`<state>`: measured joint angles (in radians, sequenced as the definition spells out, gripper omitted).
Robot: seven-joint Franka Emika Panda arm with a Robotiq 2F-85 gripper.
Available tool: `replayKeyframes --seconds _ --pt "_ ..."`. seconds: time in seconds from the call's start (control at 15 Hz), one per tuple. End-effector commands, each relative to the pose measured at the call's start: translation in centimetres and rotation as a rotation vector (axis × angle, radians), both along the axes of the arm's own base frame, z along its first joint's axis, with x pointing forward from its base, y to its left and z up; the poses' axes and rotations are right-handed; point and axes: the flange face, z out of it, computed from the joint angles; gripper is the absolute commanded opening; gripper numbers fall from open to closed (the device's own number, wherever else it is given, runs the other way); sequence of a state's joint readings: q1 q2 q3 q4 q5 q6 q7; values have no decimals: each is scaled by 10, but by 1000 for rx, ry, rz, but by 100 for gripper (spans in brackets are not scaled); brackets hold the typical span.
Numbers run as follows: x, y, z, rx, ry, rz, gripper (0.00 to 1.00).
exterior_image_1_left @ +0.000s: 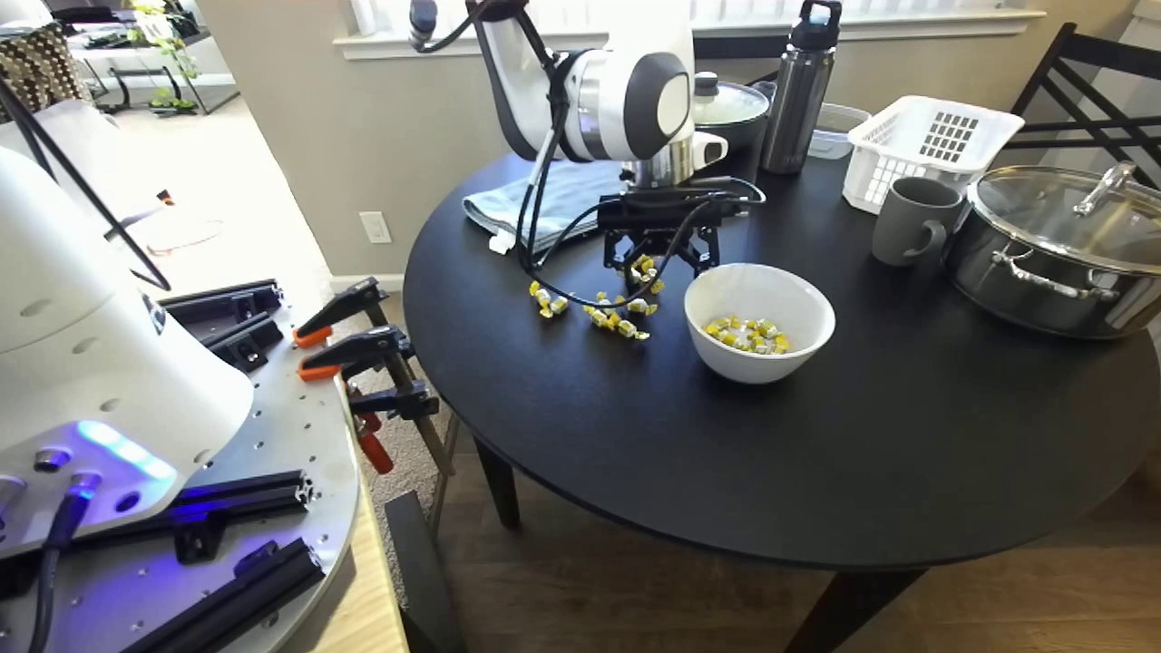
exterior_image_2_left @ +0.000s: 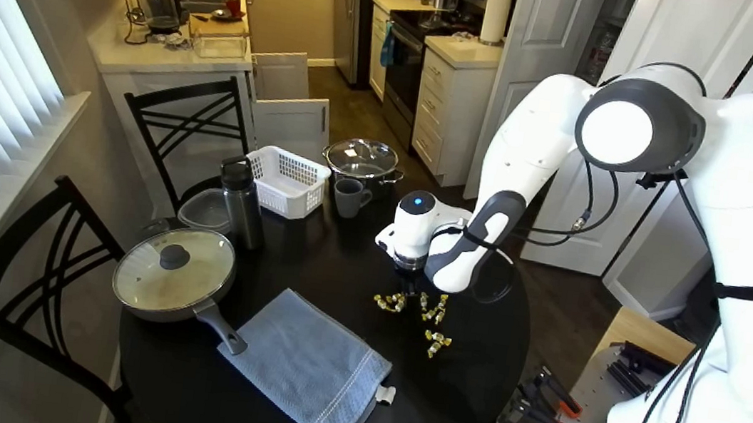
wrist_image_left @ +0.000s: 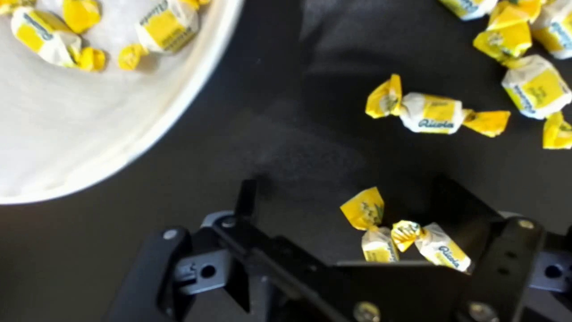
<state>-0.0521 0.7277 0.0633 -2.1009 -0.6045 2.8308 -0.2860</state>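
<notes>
With the clock centered on your gripper (wrist_image_left: 351,192), read the wrist view from the left: the white bowl (wrist_image_left: 89,120) sits toward ten o'clock, several wrapped candies (wrist_image_left: 167,31) inside. Next you have the gripper's own fingers, spread wide above the black table (wrist_image_left: 286,156). A pair of candies (wrist_image_left: 405,235) lies close together between them, toward half past four. A single candy (wrist_image_left: 431,114) lies between one and two o'clock, and a cluster of candies (wrist_image_left: 509,40) at two, reaching the view's edge.
</notes>
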Motion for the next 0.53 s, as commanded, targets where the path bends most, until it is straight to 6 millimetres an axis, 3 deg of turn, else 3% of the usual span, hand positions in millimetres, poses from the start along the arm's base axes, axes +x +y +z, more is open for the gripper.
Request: replayKeyframes --seconds 0.0,0.4,0.47 --pt "5 10 -9 58 39 59 100" --pt "9 16 -7 98 60 103 100" --pt "9 17 -6 103 61 109 80"
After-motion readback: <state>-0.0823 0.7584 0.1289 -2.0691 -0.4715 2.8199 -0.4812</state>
